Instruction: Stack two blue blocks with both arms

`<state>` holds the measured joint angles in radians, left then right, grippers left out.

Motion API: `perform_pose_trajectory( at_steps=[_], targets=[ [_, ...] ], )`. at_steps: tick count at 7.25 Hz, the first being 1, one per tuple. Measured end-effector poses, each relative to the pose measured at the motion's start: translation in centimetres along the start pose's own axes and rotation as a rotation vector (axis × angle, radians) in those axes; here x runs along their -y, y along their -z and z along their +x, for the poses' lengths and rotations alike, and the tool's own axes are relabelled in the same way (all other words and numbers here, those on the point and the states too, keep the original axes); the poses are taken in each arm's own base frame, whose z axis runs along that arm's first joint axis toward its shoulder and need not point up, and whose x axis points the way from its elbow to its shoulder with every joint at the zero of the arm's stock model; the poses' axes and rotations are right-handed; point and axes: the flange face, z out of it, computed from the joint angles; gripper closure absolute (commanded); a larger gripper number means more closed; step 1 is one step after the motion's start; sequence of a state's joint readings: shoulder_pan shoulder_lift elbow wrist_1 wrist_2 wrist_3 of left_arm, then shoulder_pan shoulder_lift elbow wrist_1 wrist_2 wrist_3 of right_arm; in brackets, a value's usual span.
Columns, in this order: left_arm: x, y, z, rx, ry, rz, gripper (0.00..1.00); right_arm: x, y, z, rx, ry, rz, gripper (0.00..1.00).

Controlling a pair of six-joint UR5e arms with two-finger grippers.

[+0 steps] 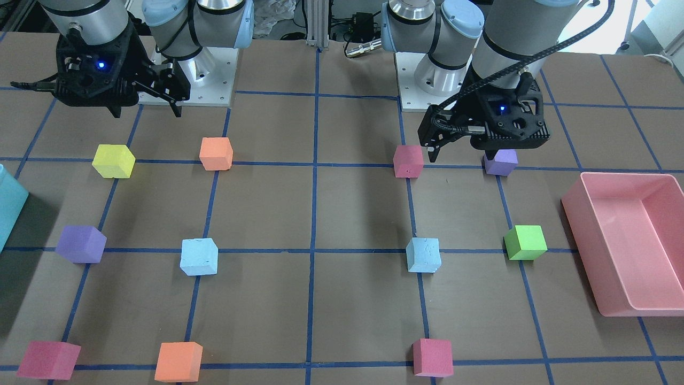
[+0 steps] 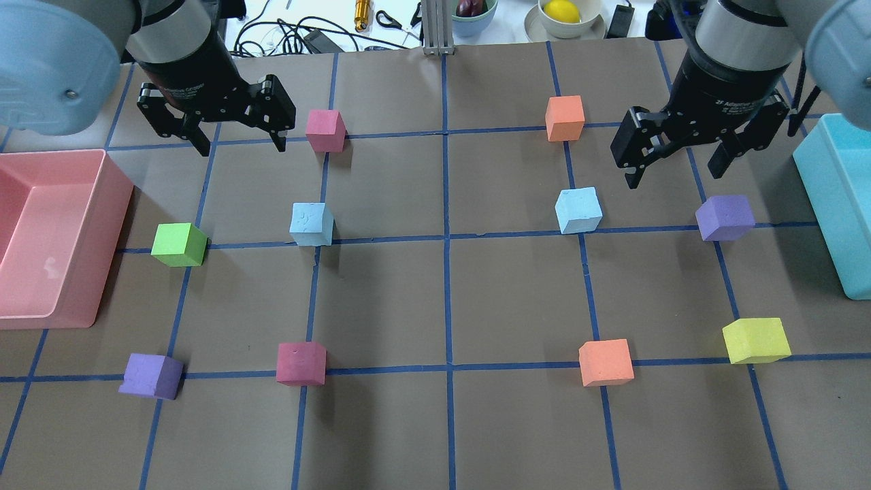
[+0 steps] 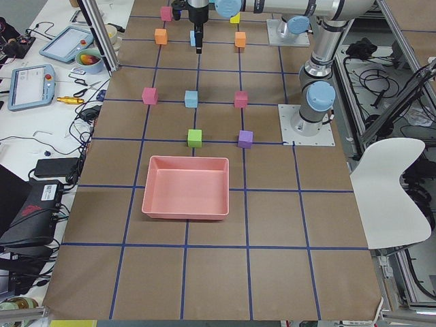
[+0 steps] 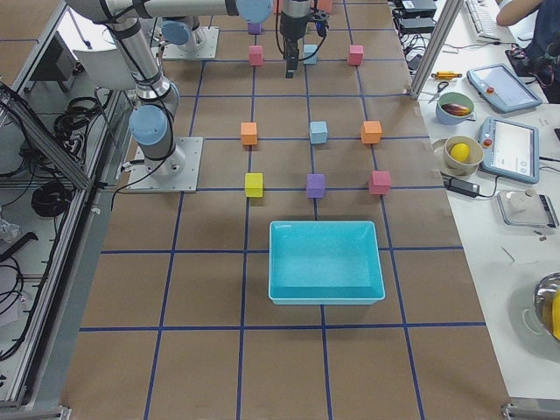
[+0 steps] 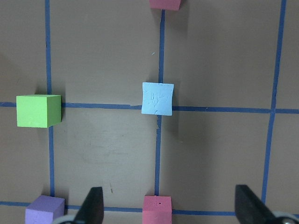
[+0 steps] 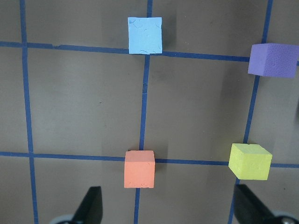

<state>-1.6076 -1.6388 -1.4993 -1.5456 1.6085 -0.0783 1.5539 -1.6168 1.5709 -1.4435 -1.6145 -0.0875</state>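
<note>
Overhead, I see my left end effector [image 2: 241, 144] and right end effector [image 2: 674, 173] both spread wide, holding nothing, above the counter [image 2: 517, 422]; the left blue block [image 2: 311, 224] and right blue block [image 2: 578, 210] sit well apart on it. My left wrist camera has the left blue block ahead of the fingers [image 5: 95, 205], my right wrist camera the right one near its top edge

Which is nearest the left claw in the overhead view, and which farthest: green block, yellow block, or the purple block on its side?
1. Green block, beside the pink bin, nearest the left claw.
2. Purple block, same side, closer to the robot.
3. Yellow block, far across on the right side.
</note>
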Motion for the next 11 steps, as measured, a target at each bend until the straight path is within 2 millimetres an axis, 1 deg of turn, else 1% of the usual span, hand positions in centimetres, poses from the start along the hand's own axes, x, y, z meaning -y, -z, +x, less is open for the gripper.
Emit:
perform_pose_trajectory(
  at_steps=[8, 9, 10, 11],
  targets=[
    [0.2, -0.6, -0.2, -0.007, 0.0, -0.014, 0.0, -0.1, -0.3, 0.0, 0.003, 0.0, -0.008, 0.0],
    [0.4, -1.0, -0.2, -0.006, 0.001, -0.02, 0.0, -0.1, -0.3, 0.0, 0.002, 0.0, -0.01, 0.0],
    [0.6, -1.8, -0.2, -0.003, 0.0, -0.034, 0.0, 0.0, -0.5, -0.1, 0.002, 0.001, -0.013, 0.0],
    [0.7, -3.2, -0.3, 0.001, -0.001, -0.049, 0.0, 0.3, -0.7, -0.1, 0.003, 0.002, -0.014, 0.0]
  ],
)
